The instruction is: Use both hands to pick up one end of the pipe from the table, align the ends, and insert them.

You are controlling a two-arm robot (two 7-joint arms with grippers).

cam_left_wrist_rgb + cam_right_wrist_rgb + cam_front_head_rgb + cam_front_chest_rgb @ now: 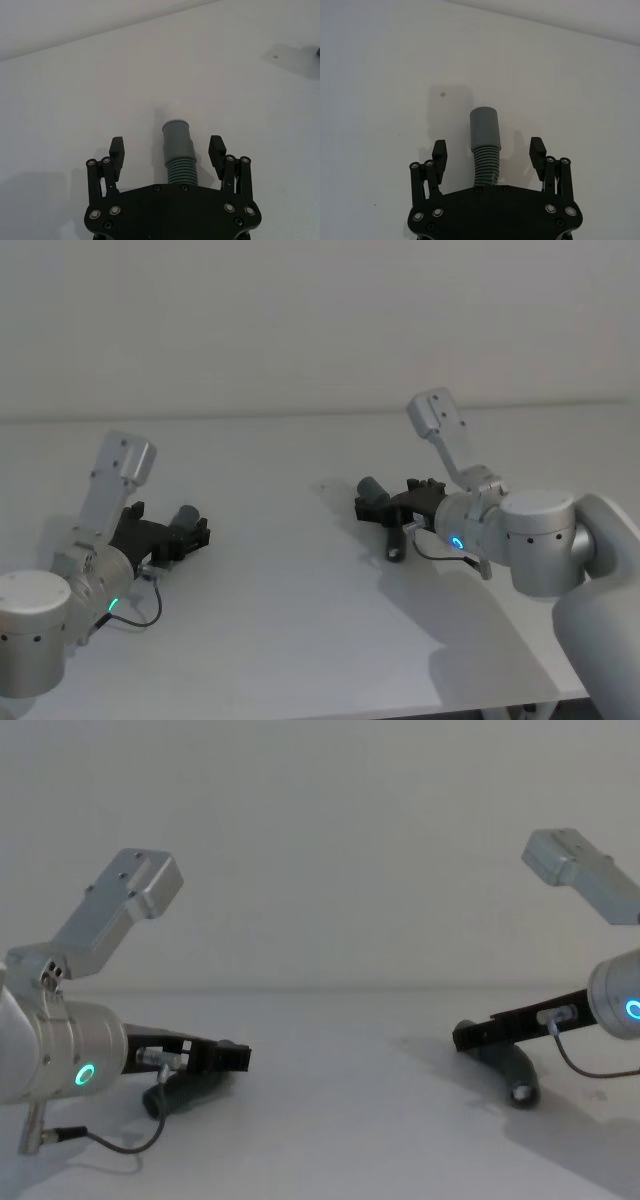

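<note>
While left gripper (pixel 167 146) and right gripper (pixel 488 146) sit open around straight tube (pixel 176 135) and bent tube (pixel 484 125) (grasp step), next move's squeezing, then lifting.

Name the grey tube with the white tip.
The dark grey ribbed tube between the left gripper's open jaws; the bent grey tube at the right gripper ends in a plain collar.

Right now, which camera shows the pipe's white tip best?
The left wrist view: the white tip pokes out of the straight tube, between the left gripper's open fingers. The head and chest views show that tube as a dark stub, tip too small to tell; the right wrist view shows the other tube.
</note>
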